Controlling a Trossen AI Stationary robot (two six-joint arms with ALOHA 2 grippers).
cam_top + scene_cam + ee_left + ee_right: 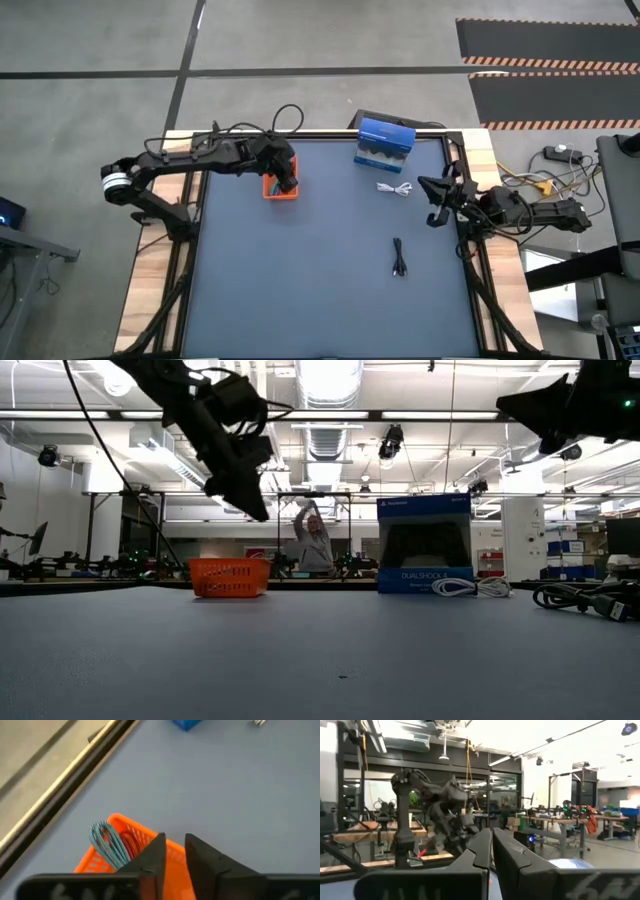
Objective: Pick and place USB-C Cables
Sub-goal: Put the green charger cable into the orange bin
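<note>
High view: black cable [399, 257] lies lengthwise toward the table's front; both grippers closed, empty.

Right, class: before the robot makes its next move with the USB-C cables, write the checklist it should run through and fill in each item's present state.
1. Teal cable and red cable in the orange basket: ok.
2. Left end effector empty, fingers nearly together above the basket: ok.
3. White cable lies free on the mat, apart from the blue box: ok.
4. Black cable lies free in open space mid-mat: ok.
5. Right end effector empty, raised at the mat's right edge close to the white cable: ok.
6. Whether the teal cable sits fully inside or sticks over the rim: cannot tell.
</note>
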